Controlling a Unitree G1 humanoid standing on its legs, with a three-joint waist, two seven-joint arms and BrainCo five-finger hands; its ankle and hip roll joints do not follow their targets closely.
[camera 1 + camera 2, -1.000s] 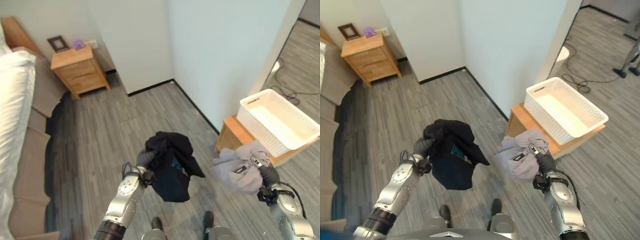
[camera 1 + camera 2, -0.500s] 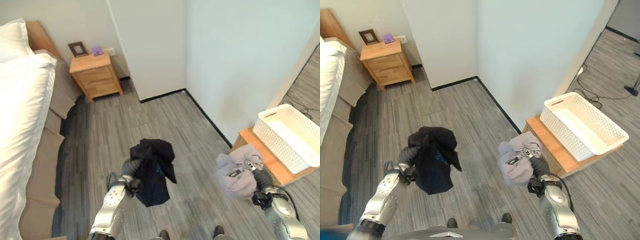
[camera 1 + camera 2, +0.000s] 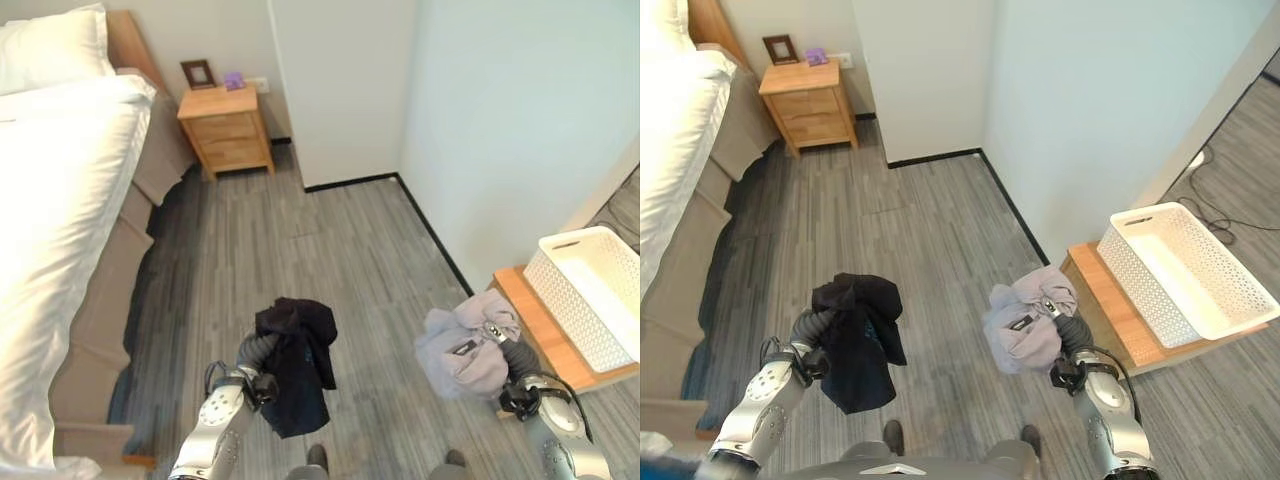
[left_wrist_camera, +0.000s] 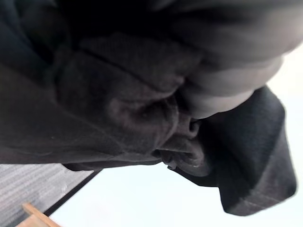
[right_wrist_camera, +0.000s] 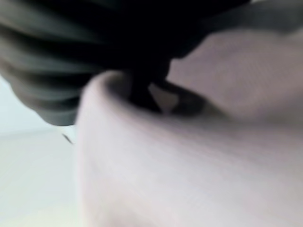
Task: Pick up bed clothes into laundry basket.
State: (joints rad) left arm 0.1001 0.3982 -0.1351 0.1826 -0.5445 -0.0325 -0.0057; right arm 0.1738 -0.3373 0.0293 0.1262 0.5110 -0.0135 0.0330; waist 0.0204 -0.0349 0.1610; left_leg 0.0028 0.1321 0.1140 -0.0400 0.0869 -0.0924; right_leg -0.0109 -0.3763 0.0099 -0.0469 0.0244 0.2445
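Left eye view: dark garment (image 3: 293, 365) draped over left hand (image 3: 262, 350), grey garment (image 3: 464, 348) over right hand (image 3: 507, 352); white laundry basket (image 3: 590, 300) on low wooden stand (image 3: 525, 320), right of both.
Right eye view: same layout; bed (image 3: 675, 140) along left edge.
Wrist views: cloth covering fingers, grip cannot be told.
Best practice: carry bundles high, release fully over basket rim.

Matt dark cloth garment (image 3: 295, 362) and soft grey cloth garment (image 3: 462, 343), both crumpled. White plastic laundry basket (image 3: 594, 291) with perforated walls on a pale wooden bench (image 3: 530, 319). Wooden nightstand (image 3: 227, 128); grey wood-grain floor (image 3: 300, 240); smooth white bed linen (image 3: 50, 200) with a slight sheen.
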